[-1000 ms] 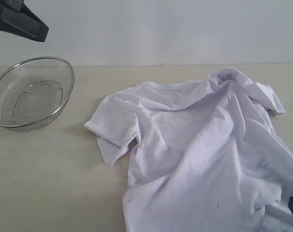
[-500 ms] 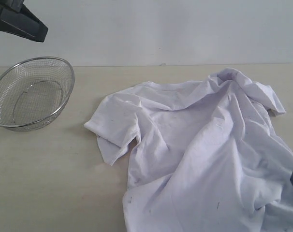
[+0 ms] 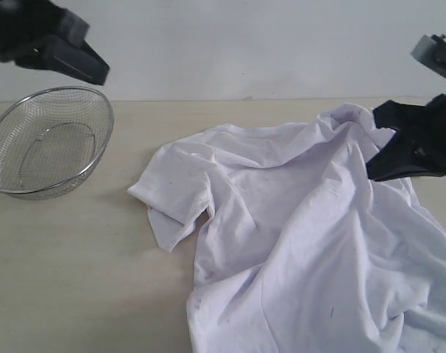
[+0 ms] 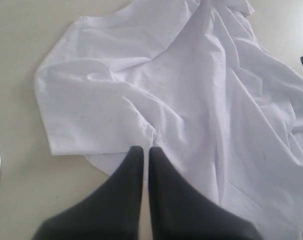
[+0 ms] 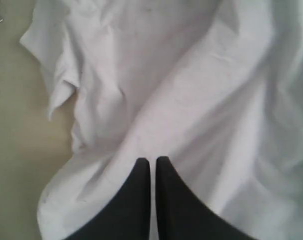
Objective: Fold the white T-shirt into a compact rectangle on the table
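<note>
The white T-shirt (image 3: pixel 304 228) lies crumpled on the beige table (image 3: pixel 76 272), one sleeve spread toward the left, folds piled at the back right. No red lettering or orange tag shows. My left gripper (image 3: pixel 98 73) hangs high above the mesh bowl, shut and empty; its wrist view looks down on the white T-shirt (image 4: pixel 166 95) past the gripper (image 4: pixel 142 149). My right gripper (image 3: pixel 370 173) hovers over the shirt's back right folds, shut, holding nothing. Its camera shows the right gripper (image 5: pixel 153 160) above the white T-shirt (image 5: pixel 191 90).
A silver wire-mesh bowl (image 3: pixel 48 141) stands at the back left of the table. A pale wall (image 3: pixel 245 44) runs behind the table's far edge. Bare tabletop lies between the bowl and the shirt's sleeve.
My right arm rose from the lower right corner and now hangs over the shirt's back right folds. My left arm shifted a little to the right. The shirt barely changed.
</note>
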### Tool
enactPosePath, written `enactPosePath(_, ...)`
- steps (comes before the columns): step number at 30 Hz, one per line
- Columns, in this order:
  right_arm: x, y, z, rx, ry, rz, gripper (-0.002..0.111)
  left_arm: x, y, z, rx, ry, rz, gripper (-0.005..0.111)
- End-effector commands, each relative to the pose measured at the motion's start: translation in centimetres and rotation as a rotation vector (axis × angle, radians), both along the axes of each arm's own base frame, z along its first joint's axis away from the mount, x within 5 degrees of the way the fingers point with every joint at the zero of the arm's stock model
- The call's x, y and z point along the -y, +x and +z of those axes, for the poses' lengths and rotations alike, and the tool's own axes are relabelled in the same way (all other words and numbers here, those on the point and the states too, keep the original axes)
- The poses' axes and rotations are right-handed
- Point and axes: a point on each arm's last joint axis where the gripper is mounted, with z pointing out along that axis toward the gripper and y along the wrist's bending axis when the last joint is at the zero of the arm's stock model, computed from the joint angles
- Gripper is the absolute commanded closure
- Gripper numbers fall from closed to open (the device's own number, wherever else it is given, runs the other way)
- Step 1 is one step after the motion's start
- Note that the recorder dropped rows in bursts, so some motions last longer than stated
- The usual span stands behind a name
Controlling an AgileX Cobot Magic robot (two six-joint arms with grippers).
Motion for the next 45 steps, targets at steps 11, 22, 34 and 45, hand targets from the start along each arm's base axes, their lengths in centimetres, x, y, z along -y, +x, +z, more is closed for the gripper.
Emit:
enactPosePath(11,-5.3,0.7,-0.6,0.026,-0.002,0.173,0.108,3.9,12.1,-13.7,-0.276,0.020,-0.057,0.102)
enactPosePath(22,-5.3,0.6,-0.7,0.016,-0.001,0.185,0.108,6.7,18.3,-20.1,-0.334,0.220,-0.043,0.102)
enactPosePath(34,-5.2,0.7,-0.7,0.044,-0.024,0.202,0.108,7.1,18.4,-23.7,-0.337,0.454,-0.069,0.102)
enactPosePath(45,-5.2,0.7,-0.7,0.049,-0.028,0.216,0.108,6.5,19.3,-24.3,-0.256,0.543,-0.027,0.102)
